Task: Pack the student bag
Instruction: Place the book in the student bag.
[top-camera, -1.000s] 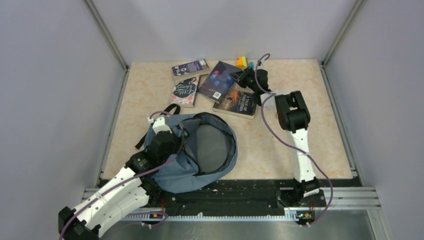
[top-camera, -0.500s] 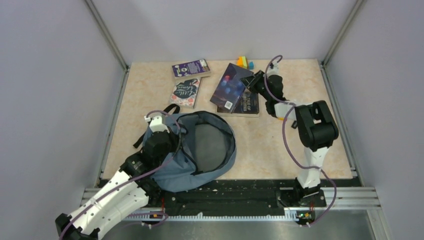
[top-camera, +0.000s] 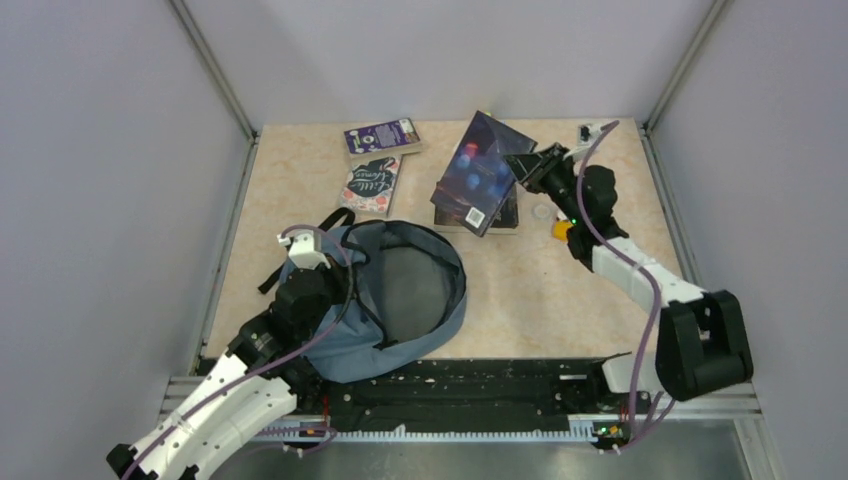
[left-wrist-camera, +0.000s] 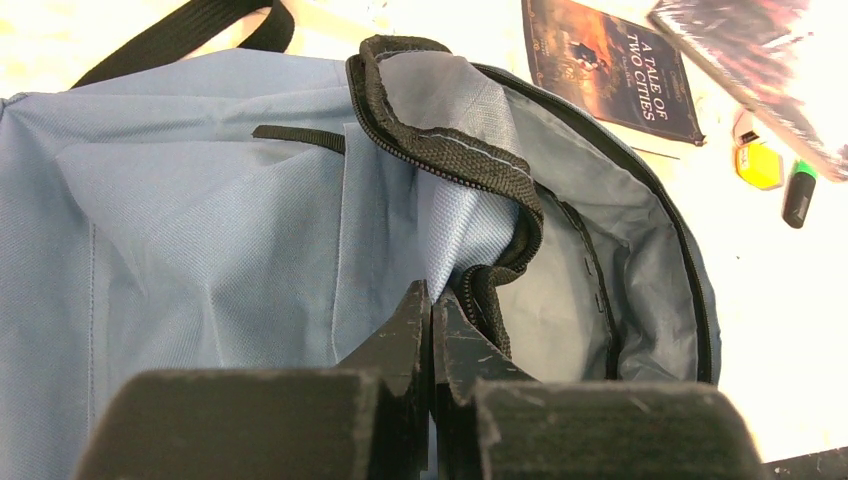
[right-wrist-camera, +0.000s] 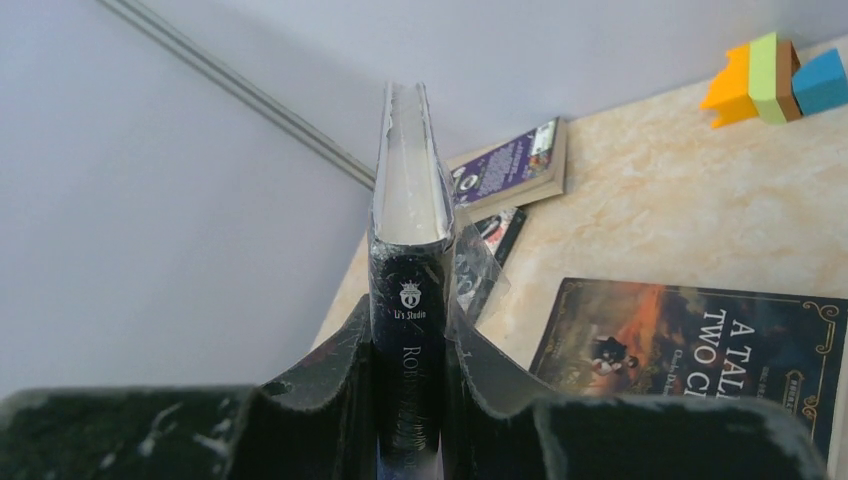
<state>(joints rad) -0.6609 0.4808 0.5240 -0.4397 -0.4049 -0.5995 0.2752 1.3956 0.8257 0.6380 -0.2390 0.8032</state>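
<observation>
Dusty-blue student bag (left-wrist-camera: 200, 200) — rim pinched by left gripper (left-wrist-camera: 431, 300); right gripper (right-wrist-camera: 408, 322) grips book (right-wrist-camera: 405, 180).

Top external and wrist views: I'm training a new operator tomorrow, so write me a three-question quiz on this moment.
1. True or false: the right gripper is shut on a dark book.
2. The left gripper is shut on: A the student bag at its zipper rim; B a black strap; C a paperback.
3. Fill in: the flat book on the table reads "A Tale of Two ___".
Key: 1 true; 2 A; 3 Cities.
</observation>
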